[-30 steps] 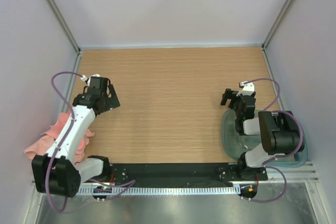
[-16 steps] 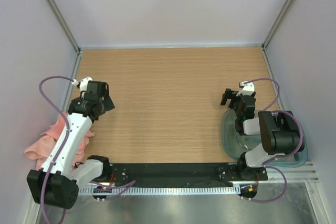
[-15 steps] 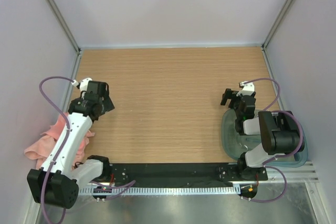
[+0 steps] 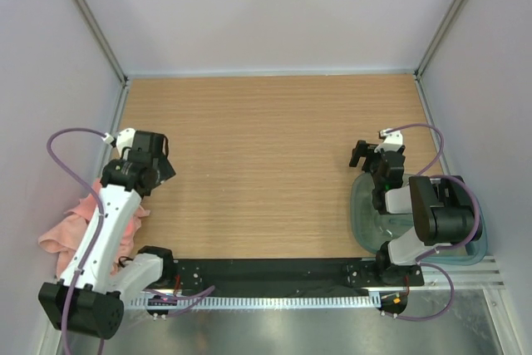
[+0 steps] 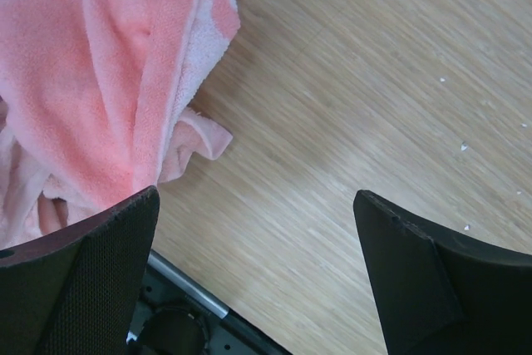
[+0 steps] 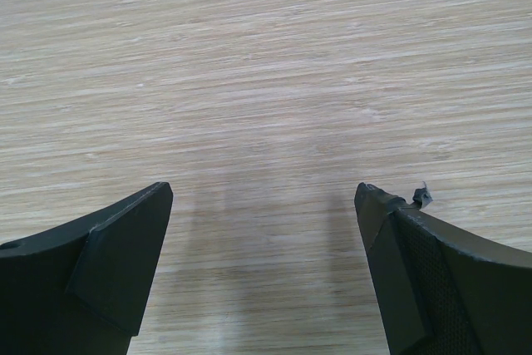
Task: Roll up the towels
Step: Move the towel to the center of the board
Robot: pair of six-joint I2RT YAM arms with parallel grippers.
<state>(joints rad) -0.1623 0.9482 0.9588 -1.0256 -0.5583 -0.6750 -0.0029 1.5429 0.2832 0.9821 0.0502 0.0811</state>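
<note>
The left claw (image 5: 256,197) and right claw (image 6: 264,193) are both gaping wide and empty, the left hovering beside soft, limp salmon-pink terry-cloth towels (image 5: 91,81) crumpled at the near-left corner of the tabletop (image 4: 274,139), likely best pinched by a loose corner.

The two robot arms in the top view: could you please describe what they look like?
Both the left arm and right arm have white link shells with bulky black joint housings. A lilac cable loops to each wrist. The left gripper and right gripper have broad matte-black fingers.

Robot lab booth, plain pale walls (image 4: 249,14), wood-grain table (image 4: 266,147)
</note>
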